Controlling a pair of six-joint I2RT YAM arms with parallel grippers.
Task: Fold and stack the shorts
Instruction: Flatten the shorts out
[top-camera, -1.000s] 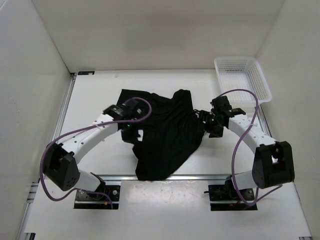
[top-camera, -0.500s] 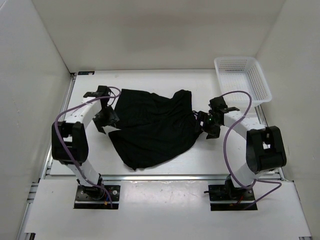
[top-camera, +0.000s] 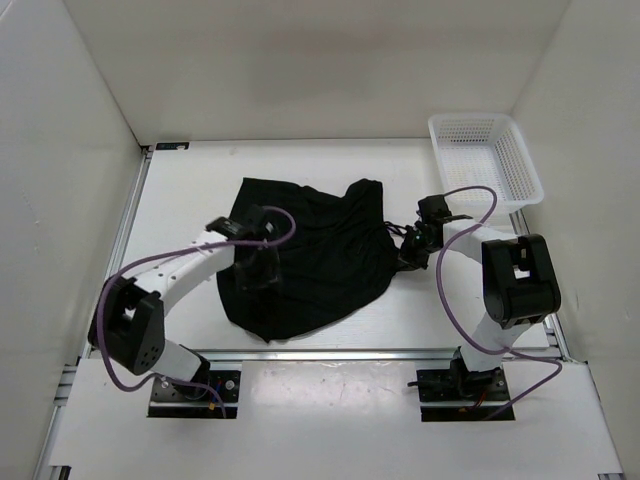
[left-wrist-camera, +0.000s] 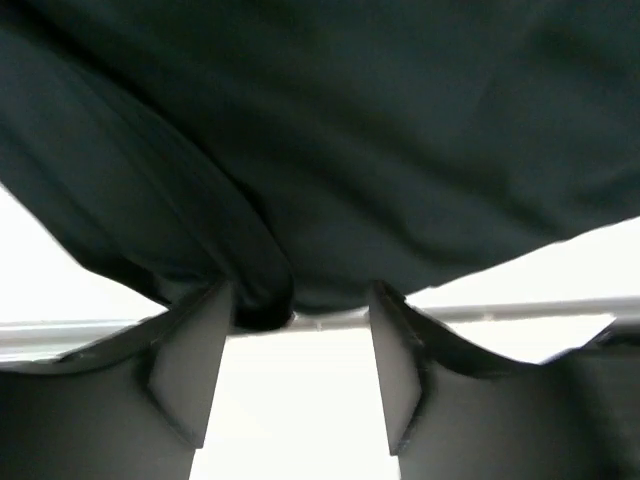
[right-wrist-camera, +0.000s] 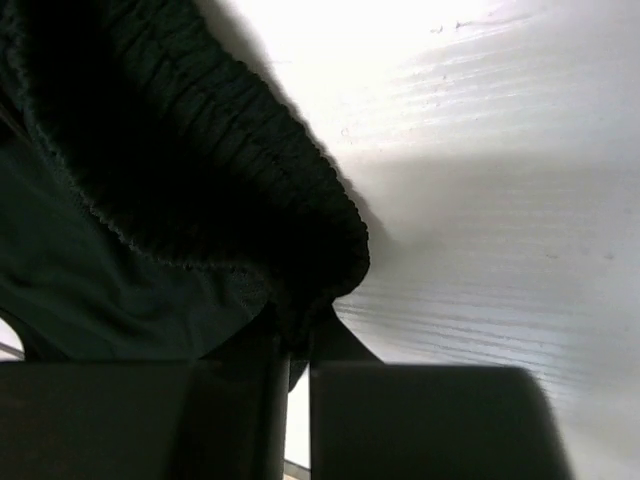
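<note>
The black shorts (top-camera: 315, 250) lie rumpled in the middle of the white table. My left gripper (top-camera: 258, 272) hovers over their left part. In the left wrist view its fingers (left-wrist-camera: 195, 350) stand apart, open, with a dark fold of the shorts (left-wrist-camera: 330, 150) just beyond the tips and only bare table between them. My right gripper (top-camera: 410, 250) is at the shorts' right edge. The right wrist view shows it (right-wrist-camera: 298, 330) shut on the ribbed, gathered waistband (right-wrist-camera: 220, 190).
A white mesh basket (top-camera: 485, 155) stands at the back right corner. White walls close in the table on the left, back and right. A metal rail (top-camera: 330, 352) runs along the front edge, by the arm bases.
My right gripper has closed on the waistband. My left arm swung out to the shorts' left edge, then back over their left part. The shorts' lower left hem was drawn back from the front rail.
</note>
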